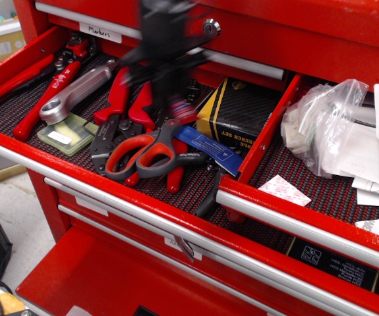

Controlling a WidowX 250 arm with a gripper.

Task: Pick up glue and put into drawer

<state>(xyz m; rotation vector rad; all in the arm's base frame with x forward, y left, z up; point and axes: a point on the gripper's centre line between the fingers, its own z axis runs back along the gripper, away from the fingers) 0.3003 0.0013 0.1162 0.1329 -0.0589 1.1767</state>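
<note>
Just behind the scissors [146,153], which lie nearest, the glue [181,110] hangs as a red and purple blur beneath the gripper [174,99]. Motion smear hides the jaws, so whether they pinch it I cannot tell. Farther back sits the black box [236,112].

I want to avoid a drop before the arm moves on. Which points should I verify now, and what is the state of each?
1. Glue held in the hand: cannot tell, both are blurred by motion.
2. Hand shut firmly: cannot tell, the jaws are smeared.
3. Glue clear of the scissors: ok, its red and purple blur is above them.
4. Gap to the black box: cannot tell, the glue looks very near its left edge.
5. Open drawer to receive it: ok, the lower drawer stands open.
</note>
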